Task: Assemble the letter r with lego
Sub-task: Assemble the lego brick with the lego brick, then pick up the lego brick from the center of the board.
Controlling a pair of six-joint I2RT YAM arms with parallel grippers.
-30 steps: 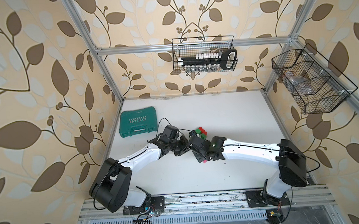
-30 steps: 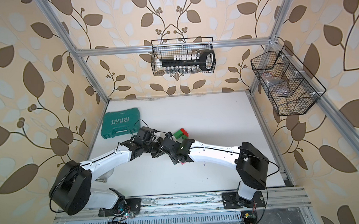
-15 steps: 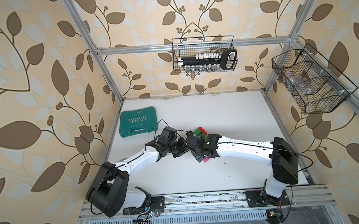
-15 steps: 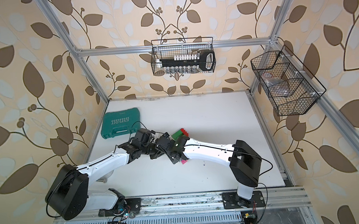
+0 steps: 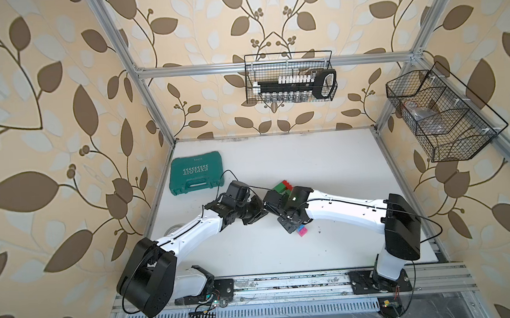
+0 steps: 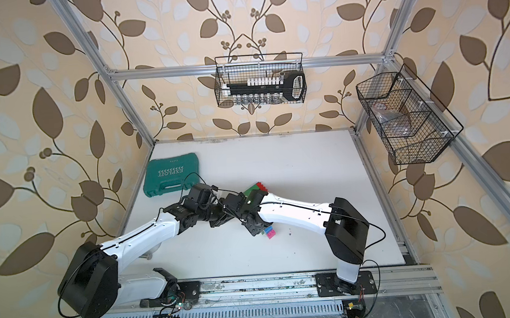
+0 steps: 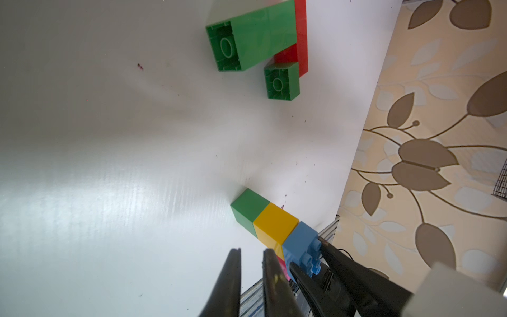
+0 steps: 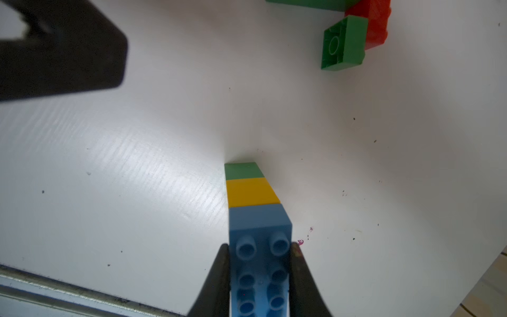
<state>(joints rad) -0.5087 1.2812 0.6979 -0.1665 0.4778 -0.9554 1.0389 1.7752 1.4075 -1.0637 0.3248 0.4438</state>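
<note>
Clamping the studded blue brick (image 8: 260, 263), the right gripper (image 8: 260, 247) stands closed.

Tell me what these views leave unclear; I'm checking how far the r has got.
- Green-yellow-blue stack: nearly all hidden under the right arm in both top views.
- Pink brick: in plain view beside that arm there, a sliver behind the left gripper in the left wrist view; whether it joins the stack is unclear.
- Red brick: cut off by the frame edge in both wrist views, studs too small in top views.
</note>
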